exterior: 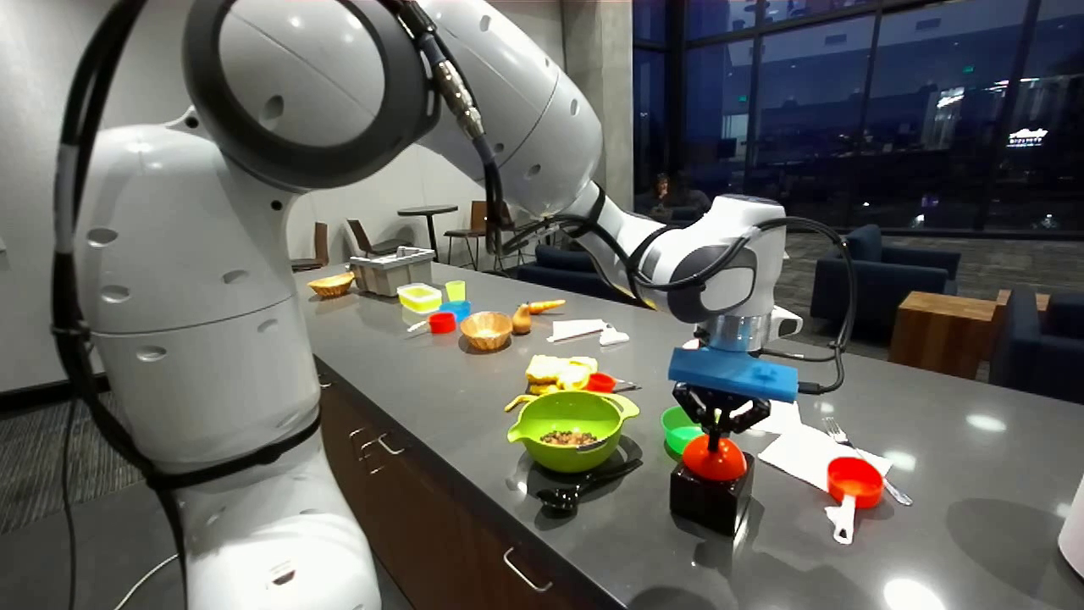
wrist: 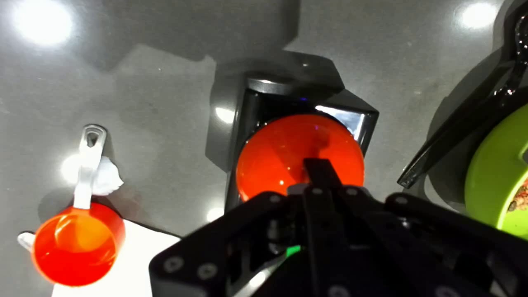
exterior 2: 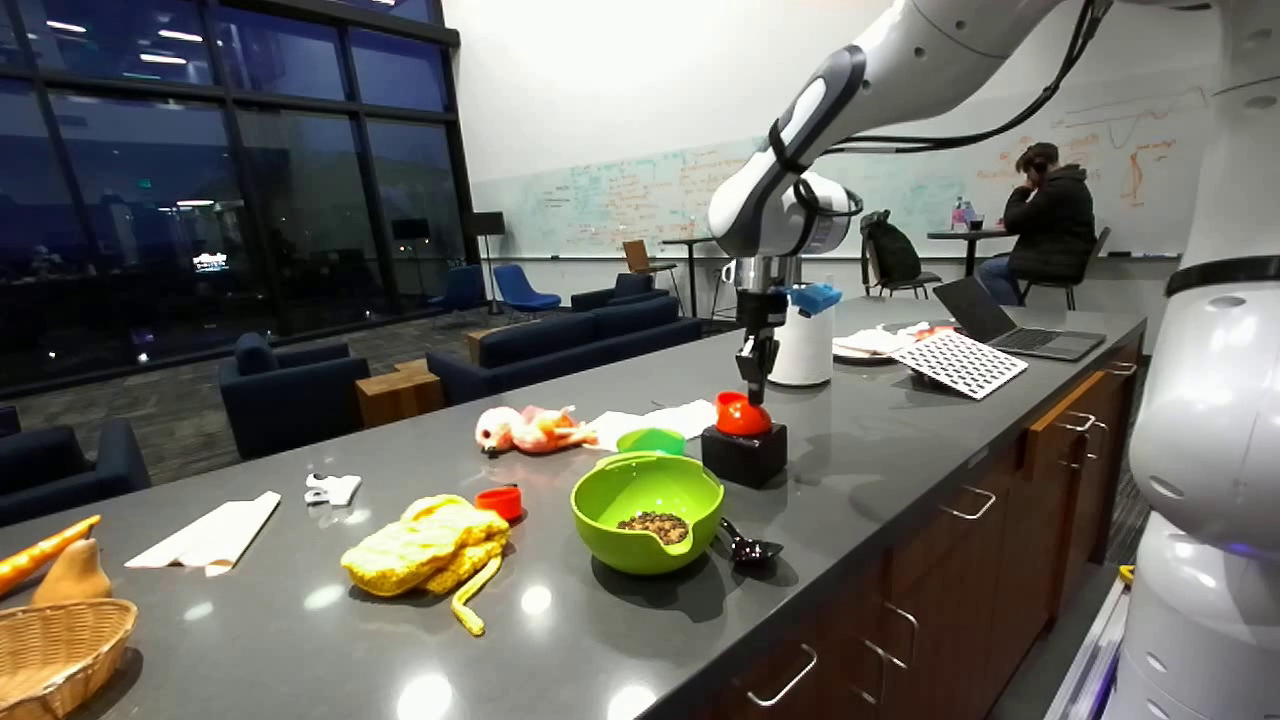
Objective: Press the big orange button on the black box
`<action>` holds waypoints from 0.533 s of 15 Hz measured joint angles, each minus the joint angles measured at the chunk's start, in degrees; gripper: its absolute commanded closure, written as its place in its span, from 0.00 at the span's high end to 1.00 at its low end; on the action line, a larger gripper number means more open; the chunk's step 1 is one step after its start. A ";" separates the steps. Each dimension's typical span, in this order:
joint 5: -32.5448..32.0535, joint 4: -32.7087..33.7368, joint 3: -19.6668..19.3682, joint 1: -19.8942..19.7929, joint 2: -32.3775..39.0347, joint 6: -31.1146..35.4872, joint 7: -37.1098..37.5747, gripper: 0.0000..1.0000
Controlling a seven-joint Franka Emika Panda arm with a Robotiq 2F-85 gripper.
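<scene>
Orange button on black box, jaws together, touching the button

Glare w/ dk shadows on counter

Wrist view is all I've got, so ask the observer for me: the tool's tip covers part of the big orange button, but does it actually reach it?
Observer: In both exterior views, the tool appears to meet the big orange button near its top; I can't tell whether it is pressed down.
Operator: And that green sliver showing through the tool?
Observer: Probably a round green container, which an exterior view shows sitting close to the black box.
Operator: Anything past the lime-green bowl, outside my picture?
Observer: Yes, a lumpy yellow thing, lying apart from the bowl in an exterior view.
</scene>
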 measured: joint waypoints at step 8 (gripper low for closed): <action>-6.95 -0.09 -0.08 -1.09 -6.96 -7.61 6.93 0.32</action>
